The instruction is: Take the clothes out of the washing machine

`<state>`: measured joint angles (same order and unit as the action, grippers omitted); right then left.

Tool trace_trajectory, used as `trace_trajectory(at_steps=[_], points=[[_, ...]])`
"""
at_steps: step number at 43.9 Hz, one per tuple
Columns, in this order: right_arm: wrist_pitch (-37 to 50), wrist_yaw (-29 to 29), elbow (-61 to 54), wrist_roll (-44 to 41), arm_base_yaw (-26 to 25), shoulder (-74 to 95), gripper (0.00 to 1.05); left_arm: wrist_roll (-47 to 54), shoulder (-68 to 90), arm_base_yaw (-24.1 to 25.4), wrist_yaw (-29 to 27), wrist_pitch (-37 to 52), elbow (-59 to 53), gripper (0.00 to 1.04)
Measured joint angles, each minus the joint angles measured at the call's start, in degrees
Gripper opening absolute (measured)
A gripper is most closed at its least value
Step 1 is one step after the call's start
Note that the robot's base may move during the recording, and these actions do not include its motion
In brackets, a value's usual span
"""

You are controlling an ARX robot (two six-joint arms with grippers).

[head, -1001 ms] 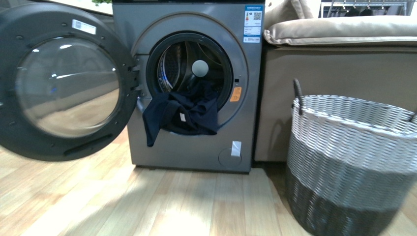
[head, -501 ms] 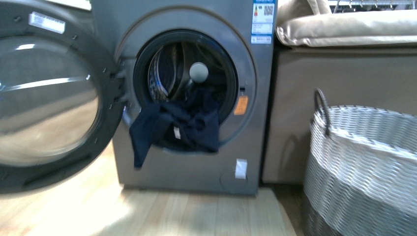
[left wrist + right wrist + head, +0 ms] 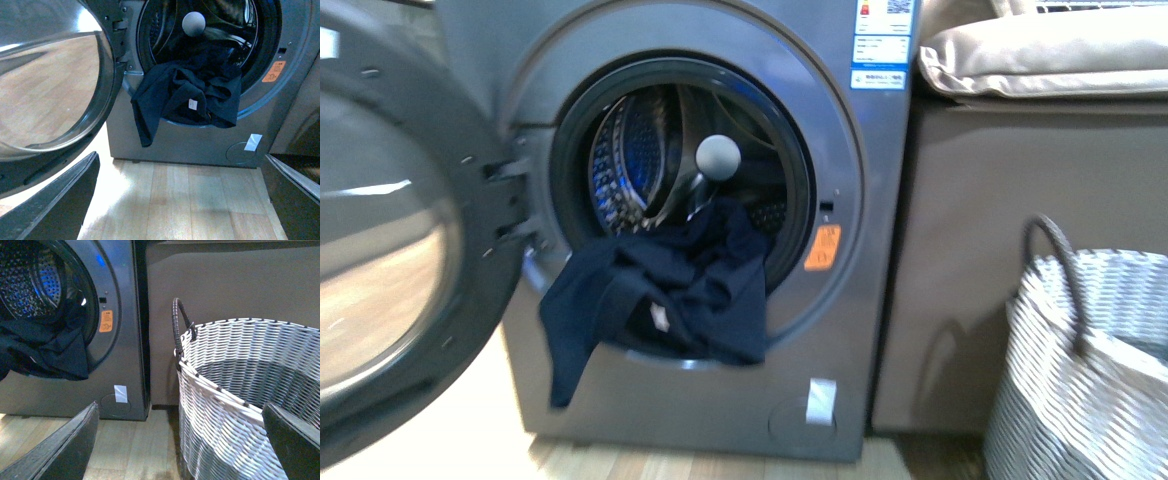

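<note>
The dark navy clothes (image 3: 660,290) hang out over the lower rim of the grey washing machine (image 3: 840,330), one corner drooping down its front; a small white label shows on them. They also show in the left wrist view (image 3: 190,95) and the right wrist view (image 3: 50,352). The round glass door (image 3: 390,250) stands swung open to the left. The perforated drum (image 3: 640,160) shows behind, with a grey ball in it. My left gripper (image 3: 182,200) is open above the wood floor, short of the machine. My right gripper (image 3: 182,440) is open in front of the basket. Neither arm shows in the front view.
A grey-white woven basket (image 3: 1090,370) with a dark handle stands on the floor right of the machine, also in the right wrist view (image 3: 240,390). A tan sofa (image 3: 1020,200) stands behind it. An orange sticker (image 3: 822,247) sits right of the porthole. Wood floor (image 3: 190,200) lies before the machine.
The front view has closed in on the machine: porthole and clothes loom larger, the door runs off the left edge, and the basket has shifted to the right edge.
</note>
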<state>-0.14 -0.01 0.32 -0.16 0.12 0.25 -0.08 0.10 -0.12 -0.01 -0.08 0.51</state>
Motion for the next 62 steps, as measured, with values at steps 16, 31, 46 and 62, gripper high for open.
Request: trace_trajectory(at_steps=[16,31,46,62], points=[[0.0,0.0,0.0,0.0,0.0,0.0,0.97,0.0,0.0,0.0,0.0,0.0,0.0,0.98],[0.0,0.0,0.0,0.0,0.0,0.0,0.97,-12.2,10.6,11.0,26.8,-5.3,3.8,0.98],[0.0,0.1,0.0,0.0,0.0,0.0,0.97,-11.3,42.3,7.4,26.2,21.7,15.6,0.98],[0.0,0.1,0.0,0.0,0.0,0.0,0.97,-4.6,81.2,-2.9,17.3,33.8,38.4,0.98]])
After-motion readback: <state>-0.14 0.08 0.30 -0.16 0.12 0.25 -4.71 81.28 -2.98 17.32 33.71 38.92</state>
